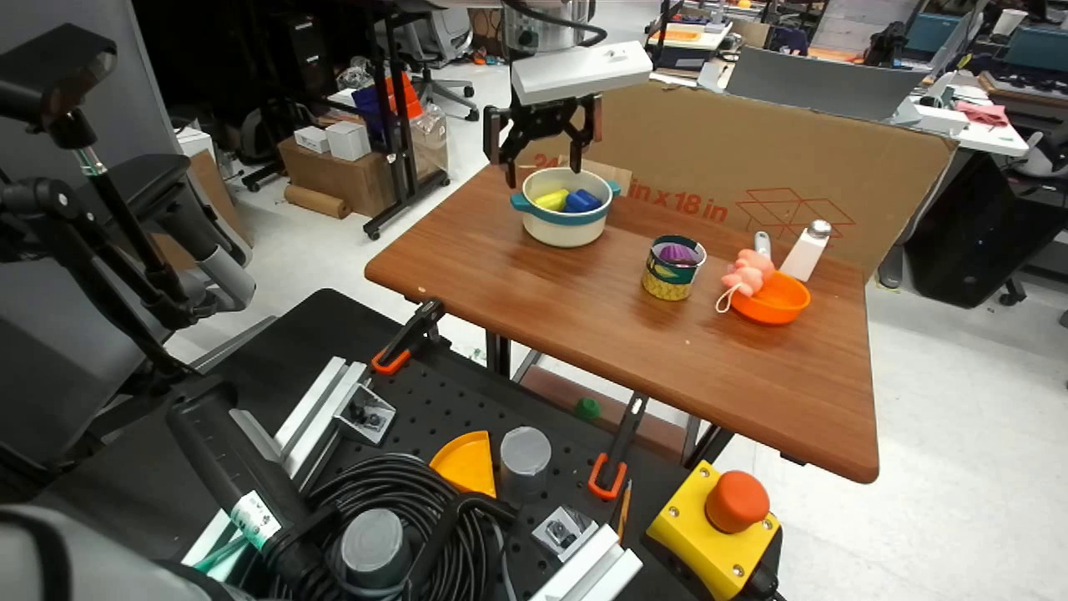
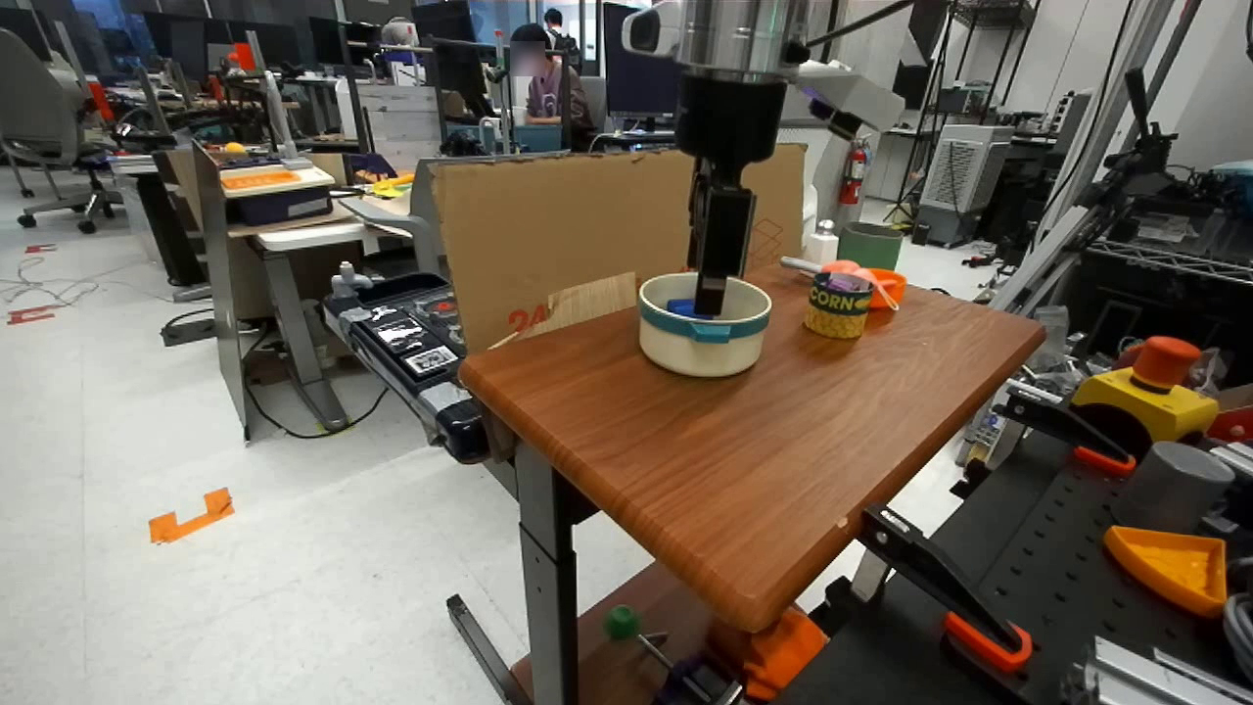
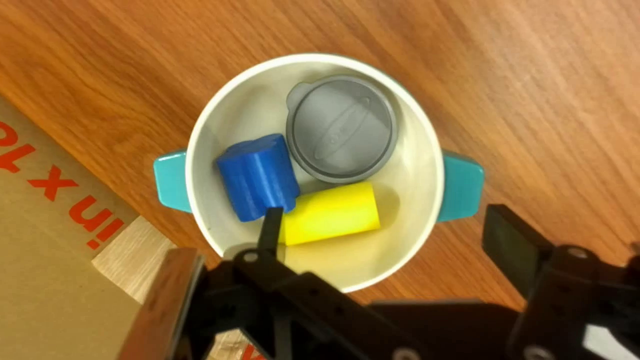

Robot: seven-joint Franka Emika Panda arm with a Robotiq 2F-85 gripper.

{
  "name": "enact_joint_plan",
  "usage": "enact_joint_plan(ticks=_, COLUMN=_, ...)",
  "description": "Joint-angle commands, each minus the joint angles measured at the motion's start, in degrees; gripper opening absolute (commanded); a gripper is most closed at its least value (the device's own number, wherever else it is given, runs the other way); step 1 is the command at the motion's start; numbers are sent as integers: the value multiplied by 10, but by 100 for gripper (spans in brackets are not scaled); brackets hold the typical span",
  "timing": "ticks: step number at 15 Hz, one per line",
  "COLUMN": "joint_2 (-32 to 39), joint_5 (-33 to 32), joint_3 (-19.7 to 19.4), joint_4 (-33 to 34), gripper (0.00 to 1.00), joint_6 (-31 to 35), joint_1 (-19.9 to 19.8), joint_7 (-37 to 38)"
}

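Observation:
My gripper (image 1: 543, 174) (image 3: 385, 215) stands open above the back of a cream pot (image 1: 563, 234) (image 2: 697, 354), with nothing between its fingers. Teal handles stick out on both sides of the pot, and a teal band runs around it. Inside lie a blue block (image 3: 257, 175) and a yellow cylinder (image 3: 332, 212), touching or nearly so. A grey lidded cup (image 3: 342, 130) is beside them, visible only from the wrist. One black finger (image 3: 271, 227) crosses over the yellow piece's end in that view; the other finger (image 3: 515, 250) appears beyond the pot's rim, over wood.
On the brown table (image 1: 534, 288) stand a corn can (image 1: 670, 271) with something purple inside and an orange bowl (image 1: 772, 305) with a pink toy (image 1: 748, 271). A white shaker (image 1: 807, 252) is behind the bowl. A cardboard panel (image 1: 751, 159) walls off the back edge.

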Motion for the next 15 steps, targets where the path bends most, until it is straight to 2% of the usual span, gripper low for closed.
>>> enact_joint_plan(ticks=1, joint_2=-17, joint_5=33, joint_3=14, joint_4=0, gripper=100, joint_6=-23, joint_1=-16, joint_7=-19)
enact_joint_plan(ticks=7, joint_2=-20, joint_5=65, joint_3=12, joint_4=10, gripper=100, joint_6=-27, joint_1=-32, joint_7=-34)
enact_joint_plan(ticks=15, joint_2=-8, joint_5=61, joint_3=7, joint_4=23, gripper=100, joint_6=-46, joint_1=-35, joint_7=-31)
